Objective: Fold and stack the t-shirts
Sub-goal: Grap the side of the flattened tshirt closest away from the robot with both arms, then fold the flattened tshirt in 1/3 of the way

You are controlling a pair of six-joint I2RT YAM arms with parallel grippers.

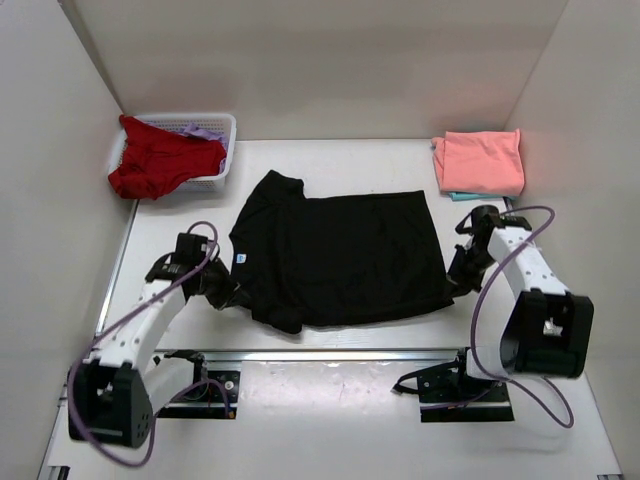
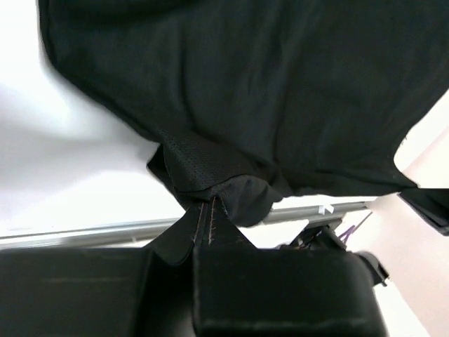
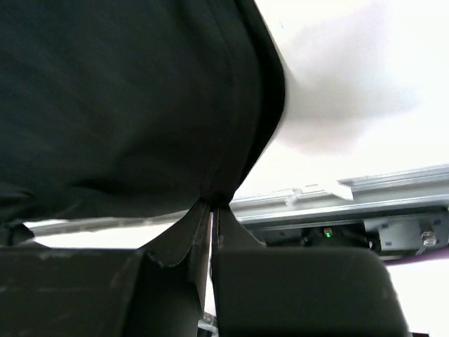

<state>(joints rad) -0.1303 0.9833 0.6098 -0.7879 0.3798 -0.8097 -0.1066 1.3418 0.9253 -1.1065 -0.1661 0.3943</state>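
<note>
The left hand [image 1: 228, 293] pinches the black t-shirt [image 1: 340, 255] at its near-left edge, while the right hand [image 1: 457, 280] pinches its hem corner. It lies spread across the tabletop [image 1: 330, 160].

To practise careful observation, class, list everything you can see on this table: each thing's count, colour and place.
soft black cloth t-shirt: 1, black, spread across the table's middle
soft red cloth t-shirt: 1, red, draped over the basket
folded salmon-pink cloth t-shirt: 1, salmon-pink, far right corner
white slatted plastic basket: 1, white, far left corner
flat white table: 1, white, under everything
left claw: 1, black, shut on the black shirt's near-left edge
right claw: 1, black, shut on its near-right edge
</note>
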